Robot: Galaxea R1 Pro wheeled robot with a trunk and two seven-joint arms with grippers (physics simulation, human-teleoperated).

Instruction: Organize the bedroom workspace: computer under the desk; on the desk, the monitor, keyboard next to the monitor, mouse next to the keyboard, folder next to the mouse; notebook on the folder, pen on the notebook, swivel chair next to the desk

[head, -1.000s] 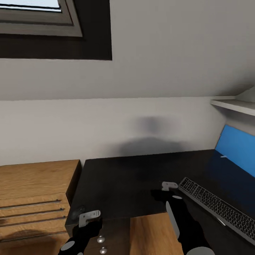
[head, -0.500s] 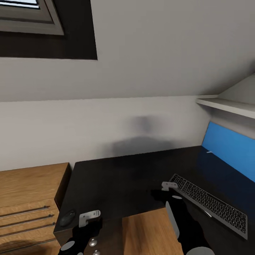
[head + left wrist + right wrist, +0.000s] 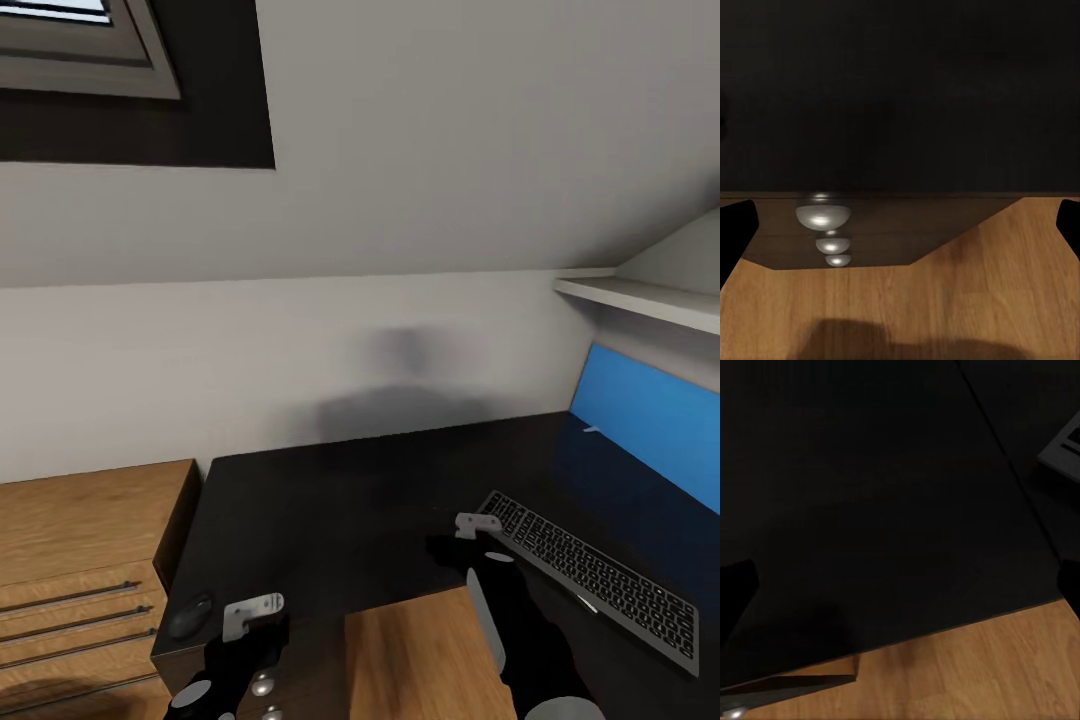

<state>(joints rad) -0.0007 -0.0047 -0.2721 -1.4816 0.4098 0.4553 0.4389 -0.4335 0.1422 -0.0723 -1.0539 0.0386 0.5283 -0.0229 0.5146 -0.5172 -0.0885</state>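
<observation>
The desk (image 3: 350,500) has a black top and a blue back panel (image 3: 650,420) at the right. On its right part lies the keyboard (image 3: 590,580), dark keys in a grey frame, set at an angle. The small black mouse (image 3: 190,615) rests at the desk's front left corner. My left gripper (image 3: 252,615) hovers at the front edge just right of the mouse, open and holding nothing (image 3: 900,225). Over the desk, just left of the keyboard's near end, my right gripper (image 3: 478,524) is open and holds nothing (image 3: 900,585); a keyboard corner (image 3: 1065,446) shows in the right wrist view.
A light wooden cabinet (image 3: 80,530) with drawers stands against the desk's left side. Chrome drawer knobs (image 3: 823,216) sit under the desk's front edge. A white shelf (image 3: 640,298) hangs above the blue panel. Wooden floor (image 3: 420,660) lies in front.
The head view shifted between one second and half a second ago, bringing the mouse into clear sight; since then it is still. Both arms keep their pose.
</observation>
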